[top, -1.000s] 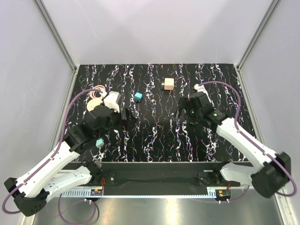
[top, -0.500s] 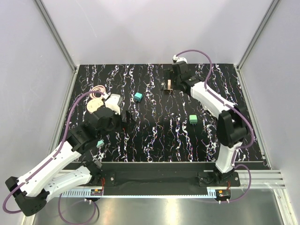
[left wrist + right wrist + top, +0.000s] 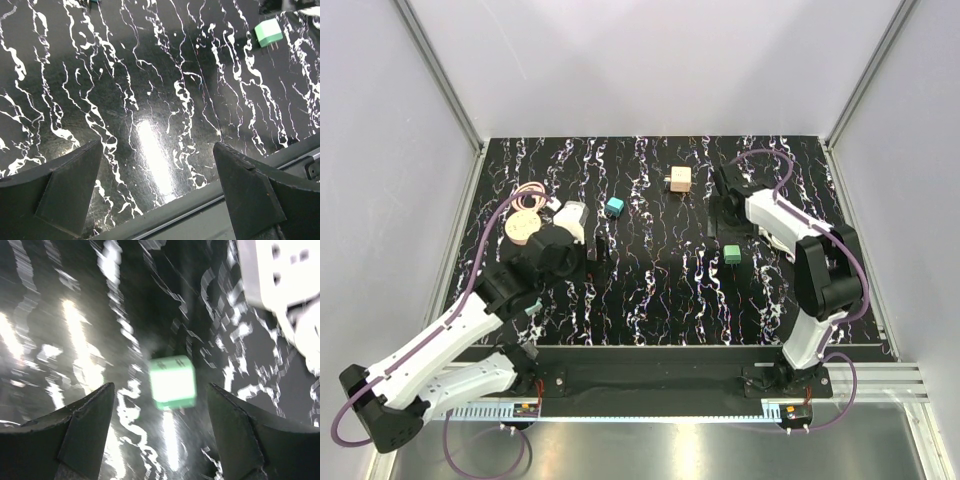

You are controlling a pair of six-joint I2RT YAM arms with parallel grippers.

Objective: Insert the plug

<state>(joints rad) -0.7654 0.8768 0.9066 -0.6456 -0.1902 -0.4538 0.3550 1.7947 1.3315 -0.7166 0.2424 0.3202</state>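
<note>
Over the black marbled table (image 3: 650,290), left gripper (image 3: 157,146) and right gripper (image 3: 160,390) both gape wide, holding nothing.

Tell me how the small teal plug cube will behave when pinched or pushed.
The teal plug looks like a rigid flat-sided cube, so it probably won't flex or roll. The tabletop is glossy, so a nudge would likely slide or twist it. Being so small, it is probably light and may slip from an off-centre pinch.
</note>
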